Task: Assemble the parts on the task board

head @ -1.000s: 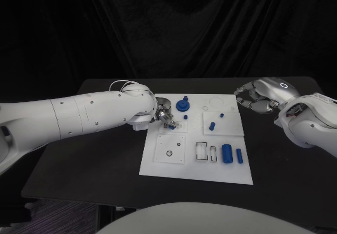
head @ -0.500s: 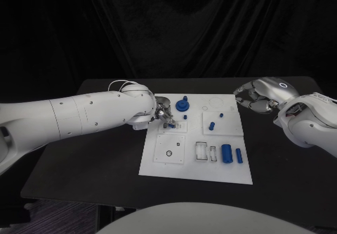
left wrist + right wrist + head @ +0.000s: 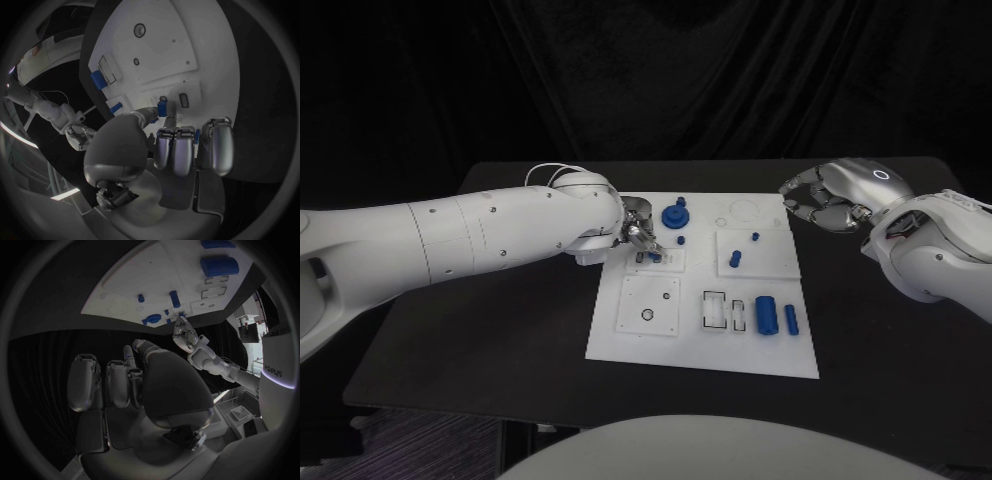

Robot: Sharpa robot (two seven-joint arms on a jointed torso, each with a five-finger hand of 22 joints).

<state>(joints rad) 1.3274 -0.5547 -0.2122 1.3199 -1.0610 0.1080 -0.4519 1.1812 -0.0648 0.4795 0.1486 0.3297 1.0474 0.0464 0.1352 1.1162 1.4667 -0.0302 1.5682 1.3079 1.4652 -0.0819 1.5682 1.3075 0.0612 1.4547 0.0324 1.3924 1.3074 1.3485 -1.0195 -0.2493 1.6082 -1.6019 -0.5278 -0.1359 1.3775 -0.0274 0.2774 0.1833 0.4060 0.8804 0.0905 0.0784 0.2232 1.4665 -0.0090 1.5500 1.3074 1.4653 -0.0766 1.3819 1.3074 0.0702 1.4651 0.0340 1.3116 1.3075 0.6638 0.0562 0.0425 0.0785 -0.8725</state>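
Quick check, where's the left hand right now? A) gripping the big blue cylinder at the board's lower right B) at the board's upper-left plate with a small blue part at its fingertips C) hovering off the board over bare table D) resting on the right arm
B: the left hand sits over the upper-left plate of the task board, with a small blue part at its fingertips in the left wrist view; the large blue cylinder lies untouched.

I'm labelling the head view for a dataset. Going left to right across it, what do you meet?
Left hand → small blue part at its fingertips → blue knobbed part → blue peg → large blue cylinder → slim blue cylinder → right hand.
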